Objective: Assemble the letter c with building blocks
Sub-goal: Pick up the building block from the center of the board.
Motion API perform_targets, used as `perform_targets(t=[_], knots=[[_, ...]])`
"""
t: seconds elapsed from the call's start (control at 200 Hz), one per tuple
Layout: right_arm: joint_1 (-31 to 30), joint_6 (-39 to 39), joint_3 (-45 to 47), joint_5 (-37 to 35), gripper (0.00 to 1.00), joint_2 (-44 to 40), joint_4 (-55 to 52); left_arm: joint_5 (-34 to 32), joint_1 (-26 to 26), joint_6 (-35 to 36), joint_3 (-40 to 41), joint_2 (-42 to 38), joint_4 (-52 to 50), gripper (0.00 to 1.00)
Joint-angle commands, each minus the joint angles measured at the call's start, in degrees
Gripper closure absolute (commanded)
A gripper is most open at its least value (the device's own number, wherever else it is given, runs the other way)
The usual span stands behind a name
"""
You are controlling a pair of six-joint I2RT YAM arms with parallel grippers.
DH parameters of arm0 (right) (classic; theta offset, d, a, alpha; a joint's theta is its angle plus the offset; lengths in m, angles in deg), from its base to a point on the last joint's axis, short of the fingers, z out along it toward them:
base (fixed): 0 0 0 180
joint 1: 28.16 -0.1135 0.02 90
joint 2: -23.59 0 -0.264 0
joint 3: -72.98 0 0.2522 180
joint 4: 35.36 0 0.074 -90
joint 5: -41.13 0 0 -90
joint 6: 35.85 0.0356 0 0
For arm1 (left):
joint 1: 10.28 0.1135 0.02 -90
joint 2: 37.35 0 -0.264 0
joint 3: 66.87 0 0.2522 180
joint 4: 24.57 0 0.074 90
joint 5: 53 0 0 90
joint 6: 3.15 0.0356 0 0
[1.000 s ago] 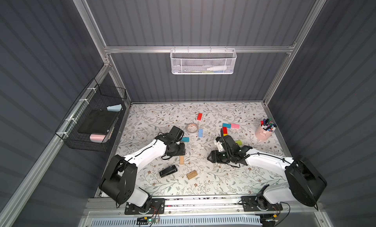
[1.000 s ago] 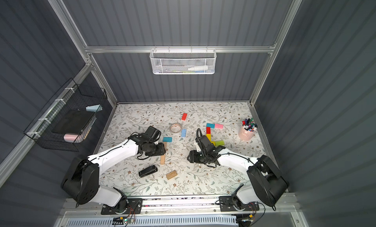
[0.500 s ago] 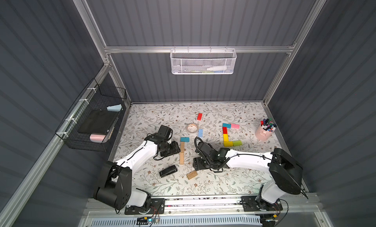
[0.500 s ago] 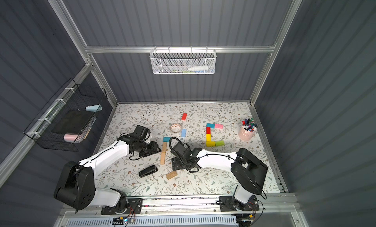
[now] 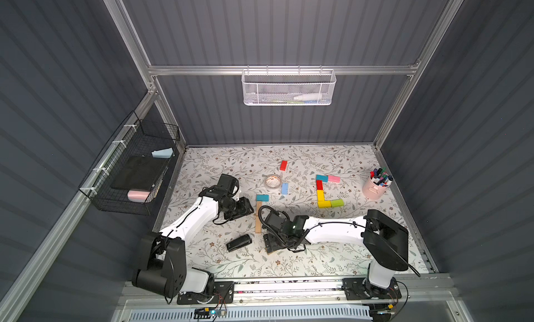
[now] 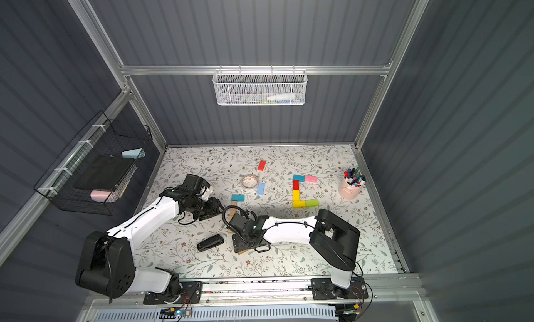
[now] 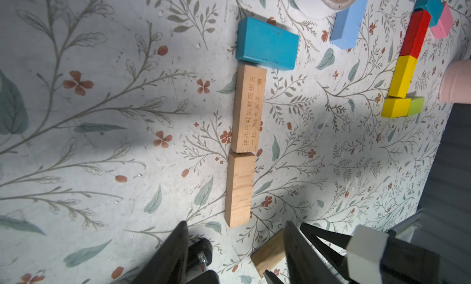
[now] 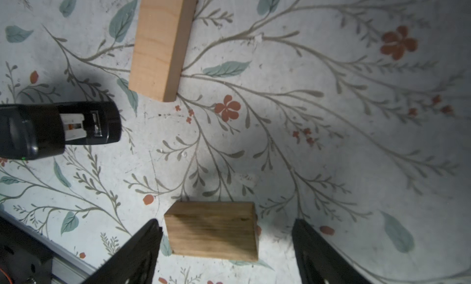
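My right gripper (image 8: pixel 226 224) stands open low over the mat, its fingers either side of a dark wooden block (image 8: pixel 212 230) and apart from it; a top view shows this gripper (image 5: pixel 271 244) near the front. The left gripper (image 7: pixel 235 225) is open and empty, just short of the near end of two tan blocks (image 7: pixel 239 188) laid end to end below a teal block (image 7: pixel 266 43). To the right, teal (image 5: pixel 321 178), pink (image 5: pixel 333 178), red (image 5: pixel 319 185), yellow (image 5: pixel 320 195) and lime green (image 5: pixel 337 203) building blocks lie in a C-like outline.
A black stapler (image 5: pixel 238 243) lies just left of the right gripper. A tape roll (image 5: pixel 272 181), a light blue block (image 5: pixel 284 188) and a lone red block (image 5: pixel 283 165) sit mid-mat. A pink pen cup (image 5: pixel 374 187) stands at the right edge.
The right arm has swung left from the coloured blocks to the dark wooden block and opened wider. The left gripper has backed off the tan blocks, which now lie end to end.
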Motion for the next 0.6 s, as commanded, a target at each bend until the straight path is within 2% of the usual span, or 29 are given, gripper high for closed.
perform_targets(t=[0.0,0.33,0.595], knots=[[-1.44,1.99,-2.14,-1.32,0.16,1.37,-3.55,1.41,1.02,2.72,-1.41,-1.81,-2.72,0.41],[-3.45,3.47,-6.95,-3.89,0.15,5.93,-9.33,3.59,1.83,4.11,-0.79,-2.42,-2.22,0.41],[-4.52,5.01,-9.52,-4.91,0.28,8.55,-12.30,4.05,1.86,4.94,-0.31,-3.57,-1.81,0.41]])
